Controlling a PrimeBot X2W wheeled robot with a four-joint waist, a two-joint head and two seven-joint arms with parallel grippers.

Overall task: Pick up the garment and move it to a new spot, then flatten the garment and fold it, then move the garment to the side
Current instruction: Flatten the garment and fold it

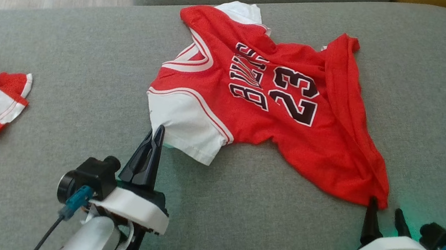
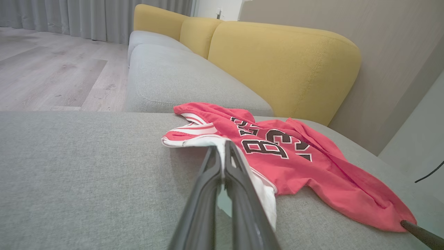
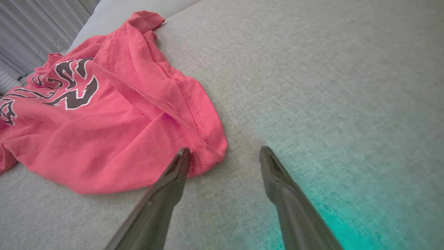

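Lying on the grey sofa cushion (image 1: pixel 77 73), nearer its far edge, the red jersey (image 1: pixel 278 120) is spread number-side up. My left fingers (image 1: pixel 157 132) are closed, tips touching its white sleeve; whether they pinch cloth I cannot tell. My right fingers (image 1: pixel 385 206) stand open, one tip against the jersey's near hem corner, the other on bare cushion.

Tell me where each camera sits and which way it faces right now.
Head view: from the head, down onto the grey sofa seat and the red jersey; left hand shut lower left, right hand open lower right.
Left wrist view: low along the left hand's shut fingers, across the jersey toward yellow backrests.
Right wrist view: along the right hand's open fingers, down at the jersey's hem corner.
Shared: all three show the jersey.
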